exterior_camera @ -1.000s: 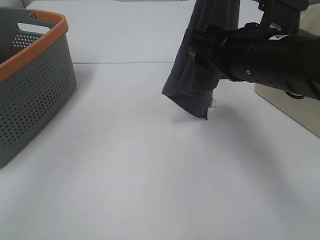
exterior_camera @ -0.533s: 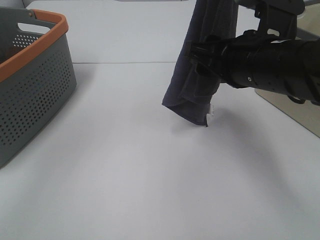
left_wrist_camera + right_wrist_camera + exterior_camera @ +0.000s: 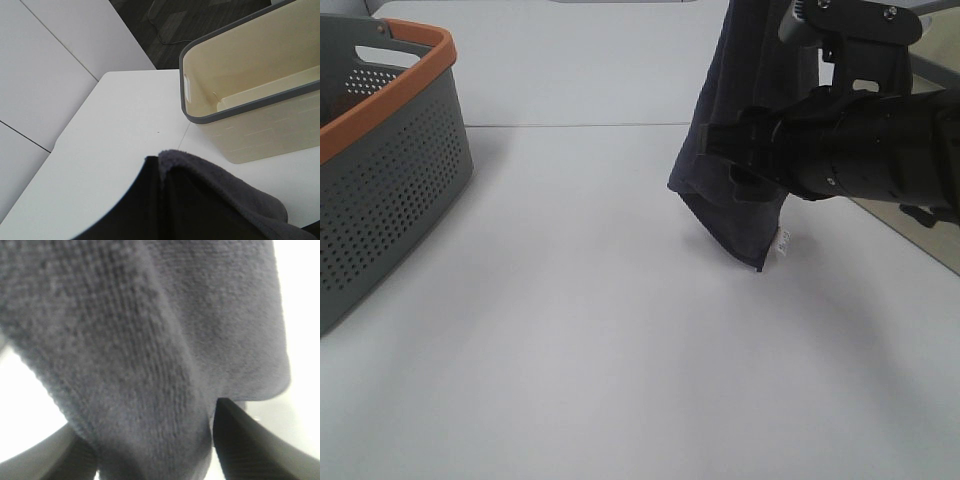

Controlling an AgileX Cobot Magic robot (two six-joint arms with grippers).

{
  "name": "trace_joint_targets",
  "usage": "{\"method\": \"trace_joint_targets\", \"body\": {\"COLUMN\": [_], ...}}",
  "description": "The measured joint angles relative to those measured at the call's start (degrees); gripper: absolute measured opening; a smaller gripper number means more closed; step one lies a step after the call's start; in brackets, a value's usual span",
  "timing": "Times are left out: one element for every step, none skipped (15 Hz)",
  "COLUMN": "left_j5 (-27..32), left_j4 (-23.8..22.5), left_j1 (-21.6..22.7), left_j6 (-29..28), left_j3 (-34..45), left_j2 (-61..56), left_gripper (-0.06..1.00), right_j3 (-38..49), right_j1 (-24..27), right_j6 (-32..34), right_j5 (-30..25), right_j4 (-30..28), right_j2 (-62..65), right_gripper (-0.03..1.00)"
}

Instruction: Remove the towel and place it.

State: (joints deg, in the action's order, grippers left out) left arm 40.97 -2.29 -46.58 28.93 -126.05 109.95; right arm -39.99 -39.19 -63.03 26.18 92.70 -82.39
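Observation:
The dark navy towel (image 3: pixel 725 215) hangs down from above the top edge of the exterior view, its low corner with a small white tag (image 3: pixel 782 243) just over the white table. My right gripper (image 3: pixel 732 165) reaches in from the right and is closed on a fold at the towel's middle. In the right wrist view the towel (image 3: pixel 150 340) fills the frame between the fingers (image 3: pixel 245 440). My left gripper (image 3: pixel 161 170) holds the towel's top edge (image 3: pixel 225 195); it is out of the exterior view.
A grey perforated basket with an orange rim (image 3: pixel 390 150) stands at the table's left edge. A cream bin with a grey rim (image 3: pixel 200 115) stands at the right; a part of it shows in the exterior view (image 3: pixel 920 235).
The towel and my right arm have moved to the right and lower. The tagged corner now hangs closer to the table.

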Motion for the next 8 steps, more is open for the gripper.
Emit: {"method": "trace_joint_targets", "body": {"left_j5": [0.0,0.0,0.0,0.0,0.0,0.0,0.0,0.0], "left_j4": [0.0,0.0,0.0,0.0,0.0,0.0,0.0,0.0], "left_j1": [0.0,0.0,0.0,0.0,0.0,0.0,0.0,0.0], "left_j6": [0.0,0.0,0.0,0.0,0.0,0.0,0.0,0.0], "left_j3": [0.0,0.0,0.0,0.0,0.0,0.0,0.0,0.0], "left_j2": [0.0,0.0,0.0,0.0,0.0,0.0,0.0,0.0], "left_gripper": [0.0,0.0,0.0,0.0,0.0,0.0,0.0,0.0], "right_j3": [0.0,0.0,0.0,0.0,0.0,0.0,0.0,0.0], "right_j1": [0.0,0.0,0.0,0.0,0.0,0.0,0.0,0.0], "right_j6": [-3.0,-6.6,-9.9,-12.4,-14.5,-15.5,-15.8,-16.0], "right_j5": [1.0,3.0,5.1,7.2,8.3,8.4,8.3,8.3], "right_j4": [2.1,4.4,6.0,6.5,6.9,7.1,7.3,7.3], "right_j2": [0.0,0.0,0.0,0.0,0.0,0.1,0.9,2.1], "right_gripper": [0.55,0.54,0.53,0.5,0.46,0.42,0.38,0.35]}}
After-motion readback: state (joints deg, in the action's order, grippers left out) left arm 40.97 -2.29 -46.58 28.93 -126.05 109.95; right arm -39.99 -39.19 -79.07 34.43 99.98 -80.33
